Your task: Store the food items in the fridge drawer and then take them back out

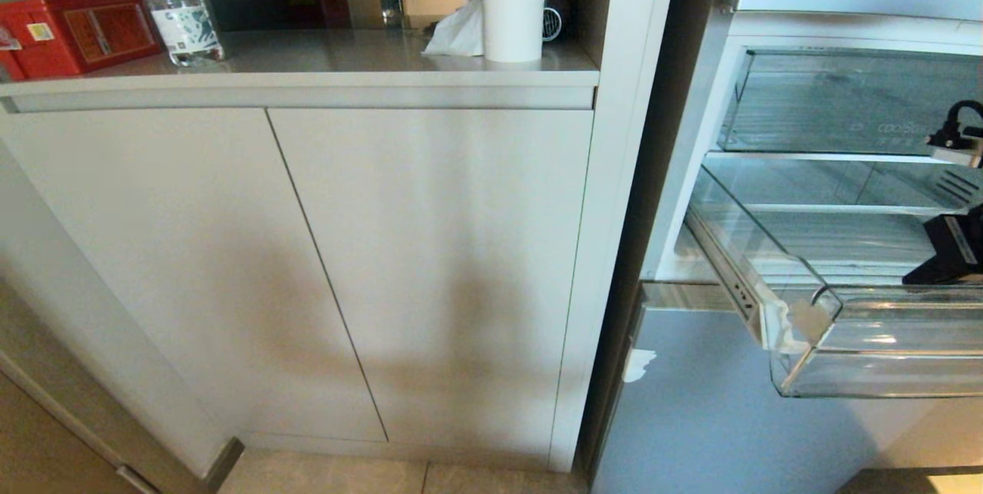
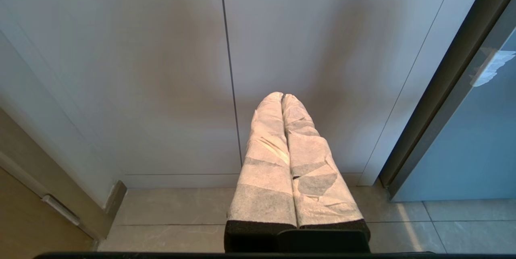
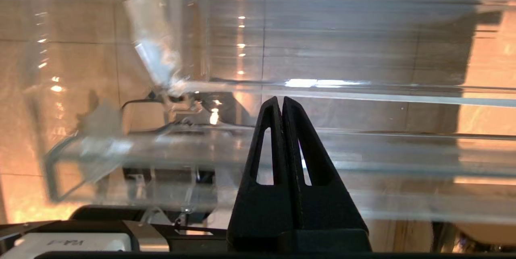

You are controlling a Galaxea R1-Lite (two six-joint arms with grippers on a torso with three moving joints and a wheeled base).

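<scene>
The fridge drawer stood pulled out, ready for loading. Above it hung the right gripper, clenched on nothing, likely between trips. No food showed in the drawer. The left gripper, pressed shut, idled facing the cupboard doors beside the drawer.

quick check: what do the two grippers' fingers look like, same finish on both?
No. Left gripper: two long tapered fingers wrapped in wrinkled white tape, black at the base. Right gripper: bare black plastic fingers, triangular with slot cut-outs, on a black body.
</scene>
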